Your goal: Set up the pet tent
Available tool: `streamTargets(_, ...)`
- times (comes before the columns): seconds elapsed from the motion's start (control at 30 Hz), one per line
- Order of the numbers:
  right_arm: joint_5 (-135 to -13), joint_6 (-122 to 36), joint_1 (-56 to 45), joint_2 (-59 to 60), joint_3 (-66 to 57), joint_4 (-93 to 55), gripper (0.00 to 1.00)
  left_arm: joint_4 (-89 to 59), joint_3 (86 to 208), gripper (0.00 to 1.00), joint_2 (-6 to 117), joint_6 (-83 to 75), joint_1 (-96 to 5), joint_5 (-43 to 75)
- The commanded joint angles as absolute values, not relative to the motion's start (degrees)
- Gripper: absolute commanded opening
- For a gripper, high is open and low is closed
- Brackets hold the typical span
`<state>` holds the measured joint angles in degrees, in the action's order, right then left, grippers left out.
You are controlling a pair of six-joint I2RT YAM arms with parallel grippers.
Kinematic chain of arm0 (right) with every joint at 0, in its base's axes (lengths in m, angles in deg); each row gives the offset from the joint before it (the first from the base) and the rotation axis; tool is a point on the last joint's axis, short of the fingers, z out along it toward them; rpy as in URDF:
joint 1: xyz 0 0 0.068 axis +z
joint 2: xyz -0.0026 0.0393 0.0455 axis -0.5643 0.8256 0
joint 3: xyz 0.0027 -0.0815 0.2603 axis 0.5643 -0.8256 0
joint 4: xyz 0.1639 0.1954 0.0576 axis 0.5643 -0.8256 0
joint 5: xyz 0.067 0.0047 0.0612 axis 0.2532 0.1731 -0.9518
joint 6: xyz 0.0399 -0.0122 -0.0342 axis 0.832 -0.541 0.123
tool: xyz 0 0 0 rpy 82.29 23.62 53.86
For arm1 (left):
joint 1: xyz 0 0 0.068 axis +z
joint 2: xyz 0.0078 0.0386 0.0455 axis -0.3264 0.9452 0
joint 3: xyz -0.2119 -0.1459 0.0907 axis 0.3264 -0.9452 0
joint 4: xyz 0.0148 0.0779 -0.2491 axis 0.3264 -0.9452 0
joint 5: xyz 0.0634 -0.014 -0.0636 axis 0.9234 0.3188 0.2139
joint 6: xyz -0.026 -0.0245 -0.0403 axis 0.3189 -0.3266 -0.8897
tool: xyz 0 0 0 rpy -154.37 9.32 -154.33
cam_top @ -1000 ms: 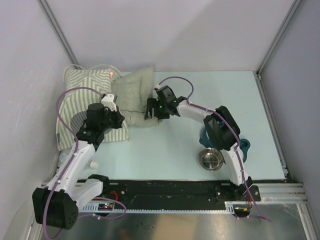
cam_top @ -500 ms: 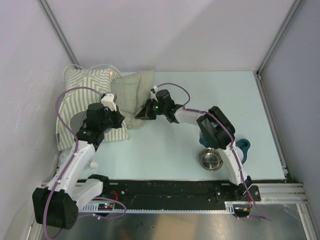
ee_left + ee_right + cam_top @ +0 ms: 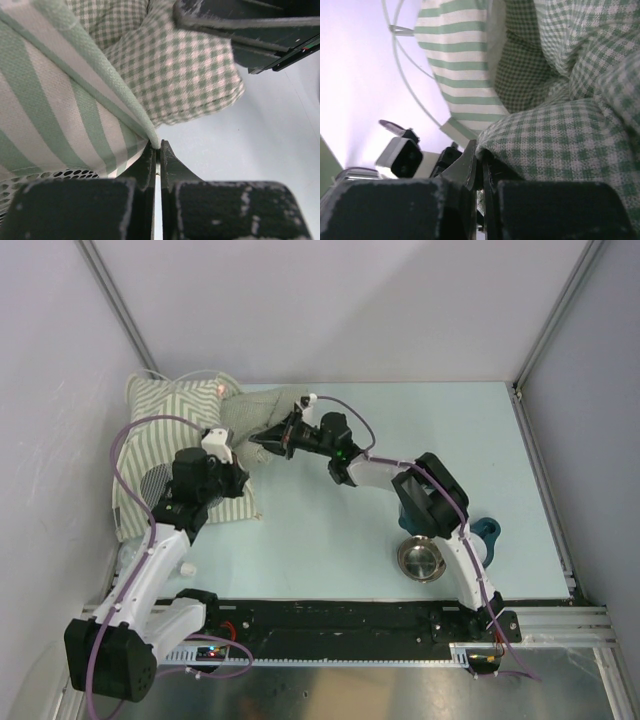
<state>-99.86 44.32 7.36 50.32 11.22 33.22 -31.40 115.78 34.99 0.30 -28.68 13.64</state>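
Striped pet tent [image 3: 50, 100] edge pinched by left end effector [image 3: 157, 150]; right end effector [image 3: 481, 160] pinches cushion [image 3: 560, 150] edge.

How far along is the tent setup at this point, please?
Done: little so far; the tent lies collapsed in the far-left corner. In hand: the left pincer is shut on its striped edge, and the right pincer is shut on the cushion, which is bunched against the tent. Left: probably moving the cushion aside and raising the tent, which does not yet stand.
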Motion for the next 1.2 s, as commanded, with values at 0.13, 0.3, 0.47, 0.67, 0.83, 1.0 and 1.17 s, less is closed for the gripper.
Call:
streamTargets(0.13,-106.76,25.53,11.11,54.58,20.19,10.02,0.00,-32.39,114.95,0.00,33.75,2.84,-29.38,10.88)
streamTargets(0.3,-106.33,10.26,10.75,56.58,25.27,-11.85,0.17,-32.39,113.94,0.00,32.82,2.16,-29.33,11.50)
streamTargets(0.47,-101.78,2.01,8.90,52.59,25.14,-28.58,0.62,-32.43,114.01,0.00,33.06,1.97,-29.38,12.23)
streamTargets(0.67,-94.68,-4.24,6.63,43.97,21.25,-33.77,0.92,-32.35,114.48,0.00,33.67,1.72,-29.35,12.42)
streamTargets(0.83,-90.26,-6.18,3.63,33.81,13.58,-30.80,0.99,-32.36,114.37,0.00,33.36,1.81,-29.34,12.76)
streamTargets(1.0,-84.46,-5.58,0.57,33.61,11.69,-27.53,0.99,-32.43,114.23,0.00,33.20,1.72,-29.33,12.95)
streamTargets(1.17,-79.90,-3.08,0.25,44.60,22.32,-26.53,0.99,-32.40,114.29,0.00,33.22,1.97,-29.34,12.83)
